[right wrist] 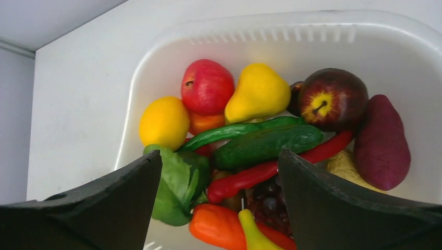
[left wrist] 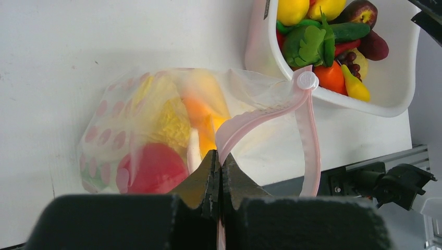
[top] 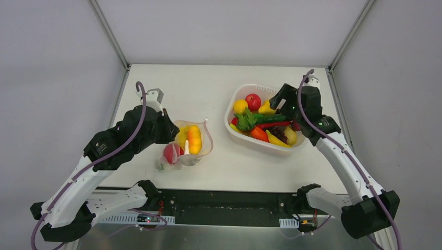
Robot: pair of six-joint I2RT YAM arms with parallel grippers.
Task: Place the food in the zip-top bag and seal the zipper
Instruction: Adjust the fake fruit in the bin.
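The zip-top bag [top: 187,143] lies left of centre, its mouth open toward the basket. It holds a red fruit [left wrist: 154,166], an orange one [left wrist: 200,112] and a yellow one [left wrist: 169,122]. My left gripper [left wrist: 220,161] is shut on the pink zipper [left wrist: 260,117] at the bag's mouth; in the top view it [top: 168,129] sits at the bag's left edge. My right gripper [right wrist: 219,156] is open and empty above the food in the basket: red apple [right wrist: 207,86], yellow pear [right wrist: 258,94], lemon [right wrist: 163,122], cucumber [right wrist: 266,146] and red chili [right wrist: 260,174].
The white ribbed basket [top: 234,96] stands right of centre, full of toy food, including a dark apple [right wrist: 332,99] and a purple sweet potato [right wrist: 383,140]. The zipper's round slider tab [left wrist: 306,80] sits short of the basket rim [left wrist: 385,99]. Walls enclose the table's sides and back.
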